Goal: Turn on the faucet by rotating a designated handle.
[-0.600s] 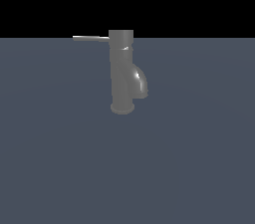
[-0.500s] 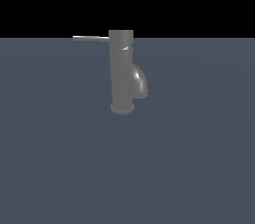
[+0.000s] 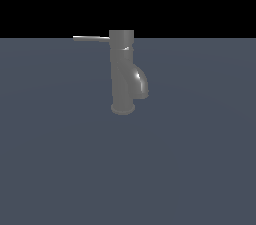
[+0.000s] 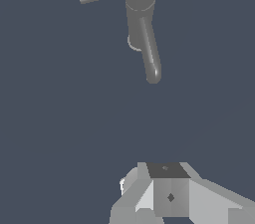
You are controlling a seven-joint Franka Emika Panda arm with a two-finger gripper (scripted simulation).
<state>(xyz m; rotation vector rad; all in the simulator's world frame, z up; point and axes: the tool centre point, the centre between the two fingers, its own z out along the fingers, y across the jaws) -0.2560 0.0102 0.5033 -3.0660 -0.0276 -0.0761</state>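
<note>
I am hanging well apart from the faucet (image 3: 122,74), which is standing upright near the middle of the tabletop (image 3: 60,169); in the exterior view its handle (image 3: 91,38) is pointing toward nine o'clock from the top cap, the spout bulging toward three. My hand (image 4: 167,195) is showing only in the wrist view, and I cannot tell whether it is open or closed. I am judging the main risk as catching the fat spout or the body instead of the thin lever, or slipping off its tip. Room is lying open all around the faucet; no tabletop edge is showing.
</note>
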